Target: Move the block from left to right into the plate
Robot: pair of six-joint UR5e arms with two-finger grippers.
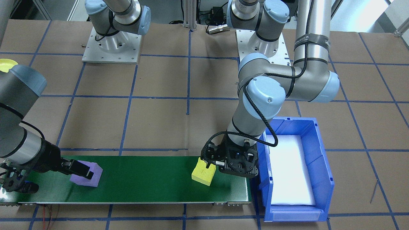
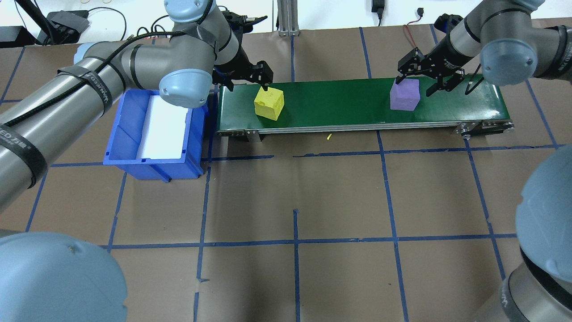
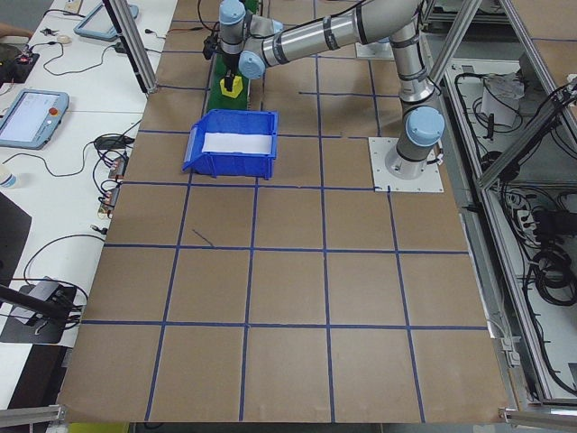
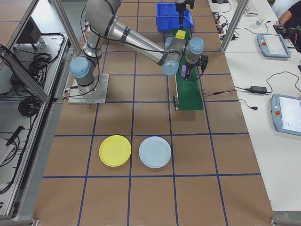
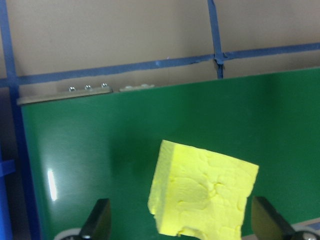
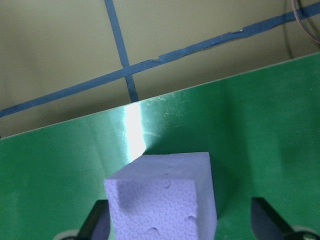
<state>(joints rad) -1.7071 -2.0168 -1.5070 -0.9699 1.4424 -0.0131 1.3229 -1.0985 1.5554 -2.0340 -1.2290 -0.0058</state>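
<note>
A yellow block (image 2: 269,103) sits skewed on the green conveyor belt (image 2: 339,103), near its end by the blue bin. My left gripper (image 2: 248,83) is open, and in the left wrist view the yellow block (image 5: 202,197) stands between its fingers (image 5: 97,222) with gaps on both sides. A purple block (image 2: 404,95) rests farther along the belt. My right gripper (image 2: 415,85) is open around the purple block (image 6: 162,200), which lies close to one finger. The yellow plate (image 4: 115,150) lies on the table far from the belt.
A blue bin (image 2: 156,129) with a white liner stands just off the belt's end beside my left gripper. A pale blue plate (image 4: 154,152) lies next to the yellow one. Blue tape lines grid the brown table. Screens and cables lie on side desks.
</note>
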